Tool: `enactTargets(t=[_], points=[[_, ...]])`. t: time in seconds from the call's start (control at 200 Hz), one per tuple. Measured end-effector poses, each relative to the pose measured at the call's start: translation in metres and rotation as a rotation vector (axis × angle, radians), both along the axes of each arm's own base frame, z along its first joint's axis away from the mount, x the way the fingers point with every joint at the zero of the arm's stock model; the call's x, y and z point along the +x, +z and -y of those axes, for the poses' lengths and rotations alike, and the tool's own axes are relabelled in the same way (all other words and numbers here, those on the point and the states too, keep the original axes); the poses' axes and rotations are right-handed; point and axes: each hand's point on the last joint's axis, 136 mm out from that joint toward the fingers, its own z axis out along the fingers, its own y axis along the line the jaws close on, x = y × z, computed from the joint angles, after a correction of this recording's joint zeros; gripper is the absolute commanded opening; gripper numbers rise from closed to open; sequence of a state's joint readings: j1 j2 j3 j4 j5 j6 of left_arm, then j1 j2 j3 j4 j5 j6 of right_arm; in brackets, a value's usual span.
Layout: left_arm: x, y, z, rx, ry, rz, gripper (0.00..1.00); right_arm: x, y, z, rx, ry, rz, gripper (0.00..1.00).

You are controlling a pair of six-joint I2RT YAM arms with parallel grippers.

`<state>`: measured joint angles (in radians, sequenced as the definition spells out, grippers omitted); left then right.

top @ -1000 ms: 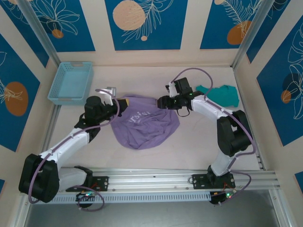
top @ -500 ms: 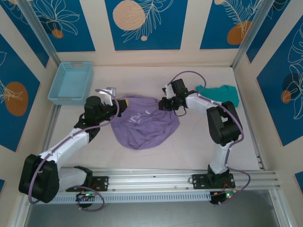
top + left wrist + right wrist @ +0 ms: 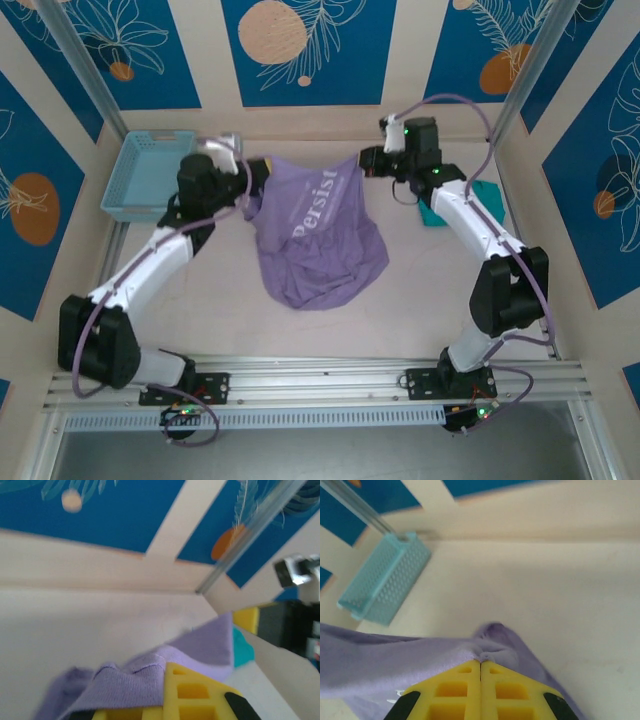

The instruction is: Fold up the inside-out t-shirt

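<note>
The t-shirt (image 3: pixel 320 240) hangs stretched between the two arms over the far middle of the desk (image 3: pixel 420 290). Its upper edge is raised and its lower part pools in soft folds on the surface, white lettering facing the top camera. The left pincer (image 3: pixel 247 178) is clamped on the upper left corner; its wrist view shows purple cloth bunched against a yellow finger (image 3: pixel 200 695). The right pincer (image 3: pixel 366 162) is closed tight on the opposite corner, and its wrist view shows the fingers (image 3: pixel 460 690) meeting with a pinch of fabric at their tips. The basket (image 3: pixel 148 178) sits apart at the far left, and a teal garment (image 3: pixel 432 213) lies just behind the right arm.

This looks like the spreading step: the shirt is held up by two points to open it out, and no fold has been made yet. The next move probably calls for the left arm to keep its hold on the raised cloth while the right pincer lets go and then closes again for a new grip
</note>
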<state>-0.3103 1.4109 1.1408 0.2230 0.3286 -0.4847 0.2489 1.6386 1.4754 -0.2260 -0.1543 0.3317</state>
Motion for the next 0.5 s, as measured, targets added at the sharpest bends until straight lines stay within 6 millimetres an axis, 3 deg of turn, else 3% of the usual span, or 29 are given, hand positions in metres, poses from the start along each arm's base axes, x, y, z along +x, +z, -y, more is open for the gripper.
enactTargets(t=[0.08, 0.13, 0.215, 0.28, 0.35, 0.39, 0.455, 0.5], points=[[0.028, 0.059, 0.0, -0.013, 0.013, 0.078, 0.0, 0.005, 0.057, 0.01, 0.008, -0.025, 0.128, 0.0], [0.032, 0.098, -0.001, -0.031, 0.011, 0.146, 0.0, -0.002, 0.088, 0.016, 0.012, -0.037, 0.202, 0.0], [0.013, 0.162, -0.004, -0.07, -0.009, 0.278, 0.0, -0.037, 0.141, 0.021, 0.014, -0.037, 0.344, 0.0], [-0.013, 0.192, -0.007, -0.09, -0.038, 0.353, 0.0, -0.077, 0.17, 0.018, 0.025, -0.012, 0.452, 0.0], [-0.044, 0.201, -0.011, -0.103, -0.067, 0.403, 0.0, -0.126, 0.183, 0.008, 0.039, 0.041, 0.54, 0.0], [-0.061, 0.194, -0.013, -0.103, -0.085, 0.409, 0.0, -0.15, 0.176, 0.001, 0.043, 0.077, 0.56, 0.0], [-0.081, 0.168, -0.016, -0.09, -0.104, 0.385, 0.0, -0.183, 0.149, -0.015, 0.053, 0.154, 0.552, 0.0], [-0.087, 0.135, -0.017, -0.07, -0.106, 0.328, 0.0, -0.195, 0.116, -0.029, 0.047, 0.203, 0.503, 0.07]])
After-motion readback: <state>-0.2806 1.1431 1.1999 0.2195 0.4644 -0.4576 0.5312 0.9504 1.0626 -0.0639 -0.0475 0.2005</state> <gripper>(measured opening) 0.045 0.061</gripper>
